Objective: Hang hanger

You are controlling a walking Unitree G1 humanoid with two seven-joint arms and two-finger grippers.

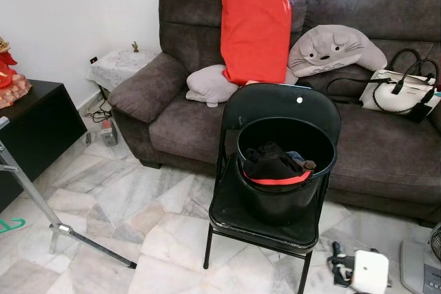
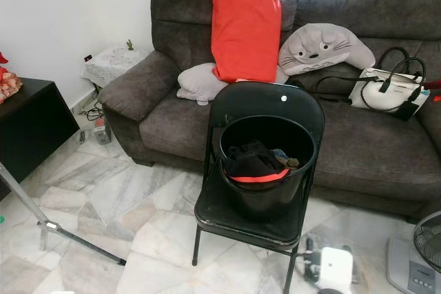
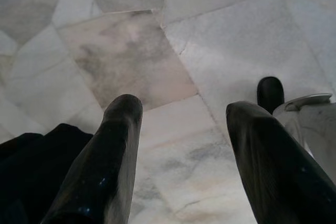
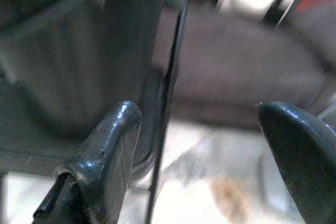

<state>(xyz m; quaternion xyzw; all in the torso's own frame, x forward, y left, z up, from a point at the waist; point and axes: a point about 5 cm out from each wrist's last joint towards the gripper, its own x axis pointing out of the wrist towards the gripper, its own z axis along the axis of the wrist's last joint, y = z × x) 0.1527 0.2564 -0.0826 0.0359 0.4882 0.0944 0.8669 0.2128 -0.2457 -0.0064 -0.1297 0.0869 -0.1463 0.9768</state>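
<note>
A black bucket (image 1: pixel 286 170) with dark clothes (image 1: pixel 274 159) and a red band stands on a black folding chair (image 1: pixel 258 228) in front of me. A small green plastic piece (image 1: pixel 11 224), perhaps part of a hanger, is held up above the floor at the far left beside a silver rack leg (image 1: pixel 38 201). My left gripper (image 3: pixel 185 107) hangs open over the marble floor (image 3: pixel 157 35), holding nothing. My right gripper (image 4: pixel 197 109) is open and empty, close to the blurred bucket wall (image 4: pixel 123 51) and the chair's thin edge (image 4: pixel 169 77).
A brown sofa (image 1: pixel 386 149) behind the chair carries a red cushion (image 1: pixel 256 29), a grey plush pillow (image 1: pixel 334 47) and a white handbag (image 1: pixel 400 94). A black cabinet (image 1: pixel 34 132) stands left. A fan (image 2: pixel 417 256) sits on the floor right.
</note>
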